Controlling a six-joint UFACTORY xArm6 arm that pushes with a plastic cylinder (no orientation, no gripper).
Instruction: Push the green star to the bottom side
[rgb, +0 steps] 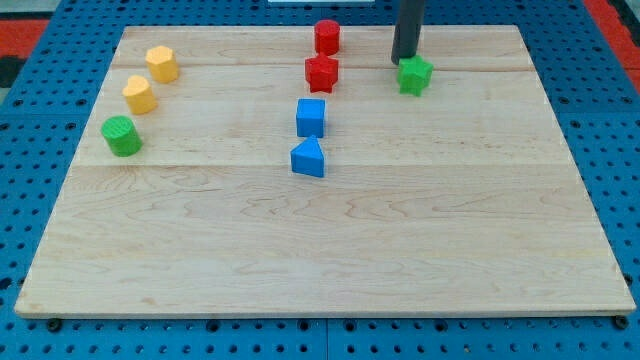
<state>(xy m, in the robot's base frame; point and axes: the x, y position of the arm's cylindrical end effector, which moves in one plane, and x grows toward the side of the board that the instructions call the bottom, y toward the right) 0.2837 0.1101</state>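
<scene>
The green star (415, 75) lies near the view's top, right of centre, on the wooden board (320, 250). My tip (402, 62) comes down from the view's top and stands just above and left of the green star, touching or almost touching its upper-left edge.
A red cylinder (327, 37) and a red star (322, 73) sit left of the tip. A blue cube (311, 117) and a blue triangular block (309, 158) lie below them. At the view's left are two yellow blocks (161, 63) (140, 94) and a green cylinder (122, 135).
</scene>
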